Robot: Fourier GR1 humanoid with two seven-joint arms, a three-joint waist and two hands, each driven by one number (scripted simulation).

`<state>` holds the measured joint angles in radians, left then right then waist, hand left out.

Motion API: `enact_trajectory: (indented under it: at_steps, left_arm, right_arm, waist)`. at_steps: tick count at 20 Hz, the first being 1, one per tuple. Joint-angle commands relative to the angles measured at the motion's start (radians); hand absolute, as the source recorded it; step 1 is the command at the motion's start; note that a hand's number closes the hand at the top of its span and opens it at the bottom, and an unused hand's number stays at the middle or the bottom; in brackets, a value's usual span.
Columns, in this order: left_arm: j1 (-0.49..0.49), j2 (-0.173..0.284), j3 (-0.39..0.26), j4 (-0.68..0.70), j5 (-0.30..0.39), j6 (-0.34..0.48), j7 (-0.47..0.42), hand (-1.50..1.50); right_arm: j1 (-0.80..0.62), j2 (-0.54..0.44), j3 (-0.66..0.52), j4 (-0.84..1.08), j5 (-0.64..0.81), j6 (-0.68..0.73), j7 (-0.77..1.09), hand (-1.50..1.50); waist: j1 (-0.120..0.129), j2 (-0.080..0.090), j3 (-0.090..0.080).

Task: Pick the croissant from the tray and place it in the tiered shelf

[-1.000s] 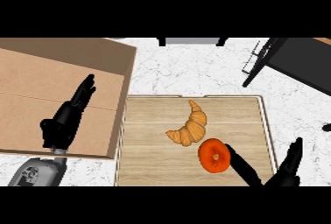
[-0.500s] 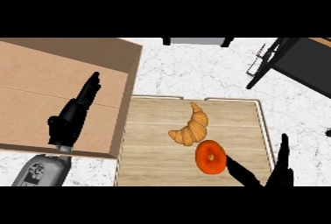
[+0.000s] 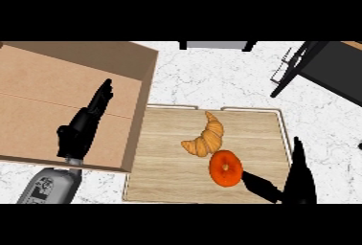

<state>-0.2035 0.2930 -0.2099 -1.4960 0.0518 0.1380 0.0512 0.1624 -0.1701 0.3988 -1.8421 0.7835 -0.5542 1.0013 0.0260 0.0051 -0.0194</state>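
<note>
A golden croissant (image 3: 206,135) lies near the middle of the wooden tray (image 3: 166,172), with an orange ring-shaped donut (image 3: 225,168) just below and right of it. My right hand (image 3: 291,184) is at the tray's lower right corner, open, fingers pointing up along the tray's right rim and the thumb reaching toward the donut without holding it. My left hand (image 3: 83,128) rests open over the cardboard box (image 3: 42,95) at the left, fingers straight and pointing up. The black tiered shelf (image 3: 318,67) stands at the top right.
The large open cardboard box fills the left side beside the tray. White marble counter (image 3: 212,81) shows above the tray, between the box and the shelf. A dark frame (image 3: 216,45) sits at the top edge.
The view has barely shifted, so everything sits nearly where it did before. My right hand has slid left and slightly higher in the picture. Croissant and donut keep their places on the tray.
</note>
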Motion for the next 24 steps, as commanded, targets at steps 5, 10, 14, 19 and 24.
enact_trajectory:
  at_steps: [5, 10, 14, 19, 24]
  left_arm:
    - [-0.015, -0.046, -0.016, 0.051, -0.016, 0.014, 0.0, 0.0]
    - [0.039, -0.057, -0.015, 0.033, -0.015, 0.018, -0.022, 0.0]
    - [-0.019, -0.064, -0.001, 0.089, -0.026, 0.014, -0.022, 0.0]
    - [0.004, -0.061, -0.006, 0.009, -0.033, 0.019, 0.021, 0.0]
    - [0.02, -0.063, 0.003, 0.045, -0.026, -0.001, -0.028, 0.0]
  right_arm:
    - [-0.246, 0.165, 0.056, -0.055, 0.292, 0.315, 0.439, -1.5]
    - [-0.319, 0.169, 0.049, -0.041, 0.325, 0.36, 0.485, -1.5]
    - [-0.405, 0.169, -0.012, 0.0, 0.289, 0.412, 0.486, -1.5]
    - [-0.436, 0.17, -0.025, 0.059, 0.276, 0.376, 0.486, -1.5]
    - [-0.48, 0.17, -0.07, 0.119, 0.235, 0.394, 0.486, -1.5]
  waist:
    - [-0.017, -0.003, 0.011]
    - [-0.014, -0.009, 0.013]
    - [-0.027, -0.001, 0.014]
    - [-0.009, -0.009, 0.016]
    - [-0.009, -0.006, 0.016]
